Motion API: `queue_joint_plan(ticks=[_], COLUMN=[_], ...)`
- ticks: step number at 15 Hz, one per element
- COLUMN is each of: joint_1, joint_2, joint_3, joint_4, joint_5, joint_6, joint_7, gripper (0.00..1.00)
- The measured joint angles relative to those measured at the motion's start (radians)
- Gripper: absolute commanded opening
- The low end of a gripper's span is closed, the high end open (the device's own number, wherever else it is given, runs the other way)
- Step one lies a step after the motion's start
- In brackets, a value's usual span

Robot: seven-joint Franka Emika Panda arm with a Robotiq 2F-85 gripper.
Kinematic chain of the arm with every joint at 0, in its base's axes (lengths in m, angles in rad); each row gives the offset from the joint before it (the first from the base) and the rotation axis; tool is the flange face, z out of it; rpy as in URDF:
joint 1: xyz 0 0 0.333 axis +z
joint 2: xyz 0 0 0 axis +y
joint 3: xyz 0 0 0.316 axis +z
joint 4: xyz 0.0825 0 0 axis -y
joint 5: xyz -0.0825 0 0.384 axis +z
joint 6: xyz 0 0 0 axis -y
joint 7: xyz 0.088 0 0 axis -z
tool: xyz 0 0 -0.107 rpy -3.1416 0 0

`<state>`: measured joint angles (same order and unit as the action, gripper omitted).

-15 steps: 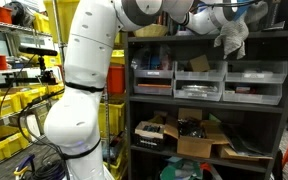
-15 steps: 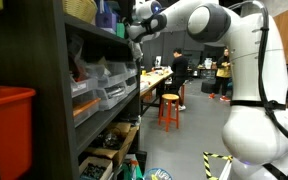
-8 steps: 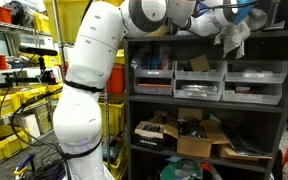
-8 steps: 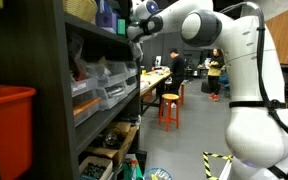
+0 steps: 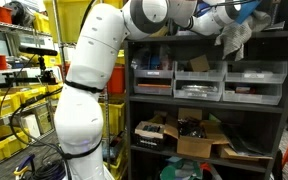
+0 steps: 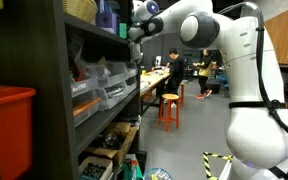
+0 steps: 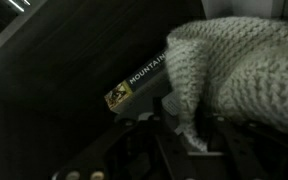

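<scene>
Cream knitted cloth (image 5: 234, 38) at the front edge of the top shelf (image 5: 174, 38) of a dark rack, part bunched on the board, part hanging over the lip in front of the level below. In the wrist view the cloth (image 7: 239, 70) fills the right side: coarse, open stitch, folded on itself. Judged soft, light and limp, with some stretch; not fragile, but the loops could snag on a finger. Best hold looks like the thick bunched fold up on the shelf, not the loose hanging corner, which would slide and stretch. Gripper (image 5: 254, 6) sits right at the cloth's upper part; its dark fingers are in shadow low in the wrist view, so I cannot tell whether they pinch the knit or stand off it. Behind the cloth, a dark box (image 7: 134, 85) with a printed label lies on the shelf. Below: grey drawers (image 5: 199, 80), then cardboard boxes (image 5: 199, 140). Yellow crates (image 5: 9, 105) stand close beside the rack.
</scene>
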<state>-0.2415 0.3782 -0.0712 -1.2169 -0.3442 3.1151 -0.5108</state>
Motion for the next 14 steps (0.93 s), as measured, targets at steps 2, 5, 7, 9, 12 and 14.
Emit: queue_joint_plan(ticks=[2, 5, 7, 9, 12, 14], joint_1=[0.005, 0.025, 0.042, 0.061, 0.086, 0.096], joint_2=[0.0, 0.0, -0.001, -0.003, -0.005, -0.006], joint_3=[-0.015, -0.051, -0.078, -0.107, -0.145, -0.16], joint_4=[0.001, 0.001, 0.003, 0.007, 0.015, 0.015], joint_5=[-0.002, -0.019, -0.039, -0.063, -0.099, -0.113], joint_6=[0.0, -0.004, -0.023, -0.046, -0.075, -0.085], joint_7=[0.0, 0.002, 0.006, 0.012, 0.024, 0.027], gripper=[0.81, 0.99, 1.0, 1.0, 1.0, 1.0])
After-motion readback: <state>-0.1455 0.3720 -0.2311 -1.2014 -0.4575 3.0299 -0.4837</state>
